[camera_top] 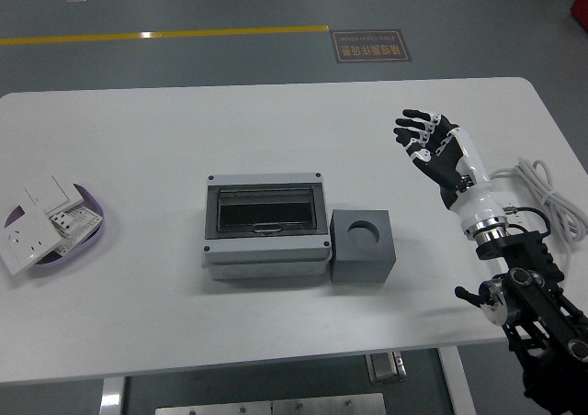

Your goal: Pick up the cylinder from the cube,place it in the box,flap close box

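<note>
I see the grey box mid-counter, dark clear lid down, contents unreadable through it. The matte grey cube touches its right side, round socket on top; can't tell if the cylinder's seated in it. Purple bowl far left holds white switch plates. Right hand hovers over the right counter, fingers spread, holding nothing.
</note>
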Motion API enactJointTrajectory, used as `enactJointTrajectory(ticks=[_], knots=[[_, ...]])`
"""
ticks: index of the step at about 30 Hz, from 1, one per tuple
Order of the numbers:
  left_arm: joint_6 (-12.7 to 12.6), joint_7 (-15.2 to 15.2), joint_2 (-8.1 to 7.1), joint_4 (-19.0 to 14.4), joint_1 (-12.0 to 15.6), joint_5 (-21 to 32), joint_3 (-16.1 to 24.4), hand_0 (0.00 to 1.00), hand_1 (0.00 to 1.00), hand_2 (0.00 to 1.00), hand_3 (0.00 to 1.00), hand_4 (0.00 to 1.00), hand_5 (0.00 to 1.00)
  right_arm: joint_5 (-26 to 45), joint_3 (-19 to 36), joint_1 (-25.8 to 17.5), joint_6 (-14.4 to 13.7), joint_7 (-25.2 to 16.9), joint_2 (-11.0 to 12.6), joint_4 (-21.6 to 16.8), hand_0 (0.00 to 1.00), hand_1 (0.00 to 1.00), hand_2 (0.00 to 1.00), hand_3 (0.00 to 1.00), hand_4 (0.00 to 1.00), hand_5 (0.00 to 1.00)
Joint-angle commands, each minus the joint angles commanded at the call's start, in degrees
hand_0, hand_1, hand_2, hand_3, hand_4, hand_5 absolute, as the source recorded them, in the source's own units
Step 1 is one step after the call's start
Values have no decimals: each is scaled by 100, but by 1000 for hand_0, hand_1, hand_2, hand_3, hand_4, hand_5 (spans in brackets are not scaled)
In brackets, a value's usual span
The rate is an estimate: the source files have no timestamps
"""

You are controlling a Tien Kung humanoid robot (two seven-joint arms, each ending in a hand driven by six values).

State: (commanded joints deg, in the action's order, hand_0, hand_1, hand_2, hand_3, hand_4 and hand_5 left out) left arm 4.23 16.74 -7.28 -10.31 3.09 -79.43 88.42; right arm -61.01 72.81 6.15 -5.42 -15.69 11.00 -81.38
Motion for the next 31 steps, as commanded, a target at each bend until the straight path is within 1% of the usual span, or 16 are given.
enactJointTrajectory(ticks=[9,14,22,31], knots=[[-6,-14,53,0,6,81,-40,638,661,573,634,728,279,-150,293,-160,-43,-6,20,-239,714,644,621,634,756,234],[-20,-6,49,0,0,135,-48,638,661,573,634,728,279,-260,403,-199,-101,-16,37,-393,714,644,621,634,756,234],[-32,-8,42,0,-38,208,-72,636,661,573,634,725,275,-278,513,-245,-132,-72,-43,-419,713,639,618,625,759,238],[17,45,6,0,-83,-69,14,636,661,572,635,724,273,-261,570,-288,-163,-107,-75,-445,710,637,616,623,760,245]])
